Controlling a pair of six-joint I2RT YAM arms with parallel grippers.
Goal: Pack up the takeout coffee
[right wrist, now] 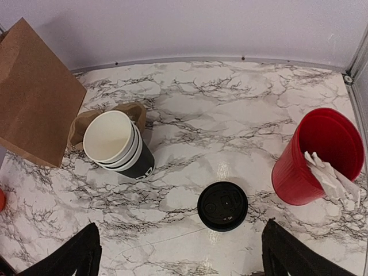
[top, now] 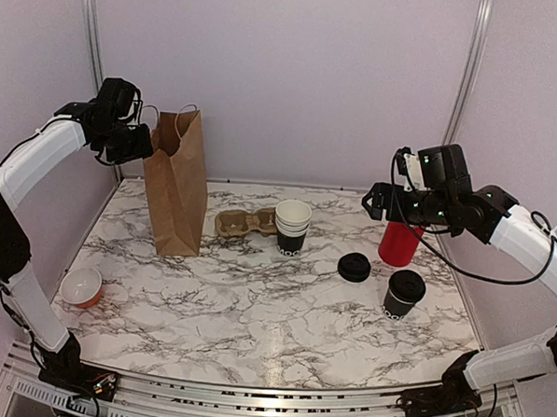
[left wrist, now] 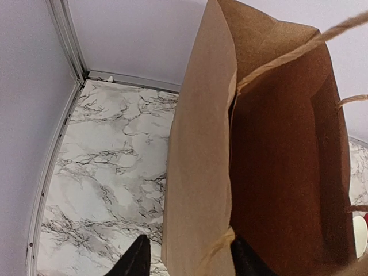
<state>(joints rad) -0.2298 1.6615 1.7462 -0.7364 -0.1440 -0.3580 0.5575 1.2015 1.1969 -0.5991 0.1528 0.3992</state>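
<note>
The takeout coffee [top: 404,294], a black cup with a black lid, stands at the right of the table; it is out of both wrist views. My right gripper [top: 380,203] is open and empty, raised behind it; in the right wrist view [right wrist: 181,253] its jaws hang wide above the loose black lid [right wrist: 222,206]. The brown paper bag [top: 176,184] stands open at the back left. My left gripper [top: 137,145] is at its top rim. In the left wrist view [left wrist: 192,264] its fingers straddle the bag's side wall [left wrist: 198,172], one outside and one inside, and it is open.
A stack of lidless white-rimmed cups [top: 292,227] and a cardboard cup carrier [top: 243,224] stand mid-table. The loose lid [top: 354,267] lies left of the coffee. A red cup [top: 400,243] with white sticks stands behind it. An orange bowl [top: 82,287] sits near the left edge.
</note>
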